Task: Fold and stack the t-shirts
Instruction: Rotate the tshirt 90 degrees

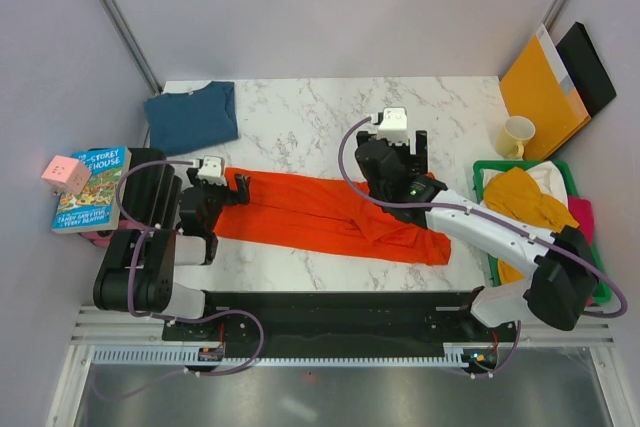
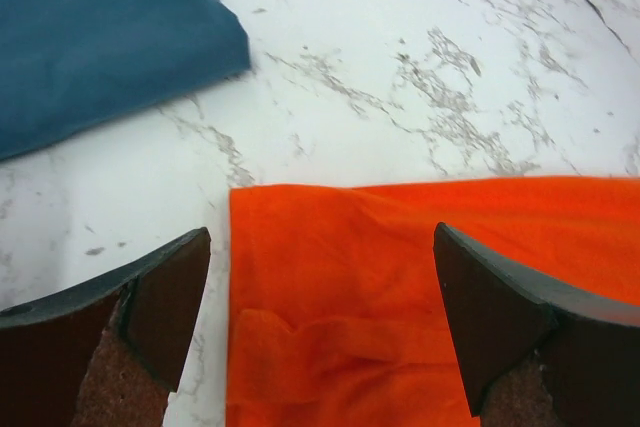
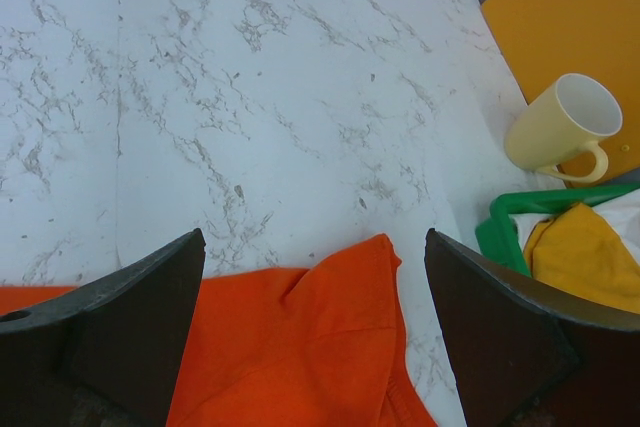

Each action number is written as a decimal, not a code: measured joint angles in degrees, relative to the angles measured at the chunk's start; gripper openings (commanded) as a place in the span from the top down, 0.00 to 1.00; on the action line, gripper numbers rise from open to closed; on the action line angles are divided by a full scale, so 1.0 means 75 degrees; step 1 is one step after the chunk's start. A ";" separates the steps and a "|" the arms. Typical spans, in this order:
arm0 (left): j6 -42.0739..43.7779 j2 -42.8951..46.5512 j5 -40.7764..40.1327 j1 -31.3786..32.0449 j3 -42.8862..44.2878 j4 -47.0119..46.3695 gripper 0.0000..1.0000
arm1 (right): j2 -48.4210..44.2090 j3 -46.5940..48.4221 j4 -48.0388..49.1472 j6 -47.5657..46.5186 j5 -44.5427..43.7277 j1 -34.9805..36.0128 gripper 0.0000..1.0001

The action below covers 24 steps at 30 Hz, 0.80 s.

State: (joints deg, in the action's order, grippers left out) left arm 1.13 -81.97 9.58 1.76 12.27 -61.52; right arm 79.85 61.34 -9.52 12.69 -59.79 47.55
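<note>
Nearest the arms lies the orange-red t-shirt [image 1: 320, 215], spread as a long, loosely folded band across the middle of the marble table [image 1: 300, 117]. All other places here are given from this shirt.

Over its left end hangs the left gripper [image 2: 320, 247], jaws wide apart with nothing between them; the shirt's short edge and a folded-in strip show below. Above the far edge, toward the shirt's right end, the right gripper [image 3: 315, 247] also stands wide and empty, with a peaked corner of cloth under it.

To the right of the shirt a green basket [image 3: 500, 227] holds a mustard yellow shirt [image 1: 528, 197] with white and pink cloth beside it. Beyond the left end, well apart, the teal-blue t-shirt [image 1: 192, 115] rests already folded. Far right sit a pale mug [image 1: 517, 135] and an orange-yellow envelope [image 1: 540, 87].

The cloth looks light and limp — it should sag from any single grip and slide easily on the smooth stone. I would judge the best hold to be at the two corners of one short end, pinching through every layer so the fold does not open.
</note>
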 measured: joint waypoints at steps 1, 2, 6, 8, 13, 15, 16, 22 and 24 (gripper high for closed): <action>0.0000 0.0000 -0.0102 -0.0006 0.0044 -0.0047 0.00 | -0.0044 0.0000 -0.0035 0.0032 0.0012 -0.0015 0.02; -0.0003 0.0000 -0.0242 -0.0009 0.0064 -0.0055 0.00 | -0.0093 -0.0003 -0.0055 0.0067 0.0029 -0.0023 0.02; -0.0006 0.0000 -0.0466 -0.0009 0.0061 -0.0044 0.00 | -0.0434 -0.0047 -0.0076 0.0146 0.0090 -0.0108 0.02; -0.0003 0.0000 -0.0501 -0.0009 0.0061 -0.0041 0.00 | -0.0662 -0.0111 -0.0073 0.0175 0.0119 -0.0175 0.02; -0.0003 0.0000 -0.0562 -0.0009 0.0061 -0.0044 0.00 | -0.1279 -0.0568 0.0064 0.0527 0.0341 -0.0487 0.02; -0.0003 0.0000 -0.0597 -0.0009 0.0061 -0.0044 0.00 | -0.1419 -0.0863 0.0163 0.0731 0.0466 -0.0592 0.02; -0.0003 0.0000 -0.0612 -0.0009 0.0061 -0.0044 0.00 | -0.1440 -0.0991 0.0178 0.0816 0.0560 -0.0615 0.02; -0.0003 0.0000 -0.0641 -0.0009 0.0061 -0.0044 0.00 | -0.1297 -0.1142 -0.0478 0.1329 0.0851 -0.0612 0.02; -0.0003 0.0000 -0.0644 -0.0009 0.0061 -0.0044 0.00 | -0.1335 -0.1142 -0.0656 0.1405 0.0880 -0.0612 0.02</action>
State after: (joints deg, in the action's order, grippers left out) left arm 1.10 -81.97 4.75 1.69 12.73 -61.84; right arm 69.84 52.77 -14.44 23.22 -53.19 42.96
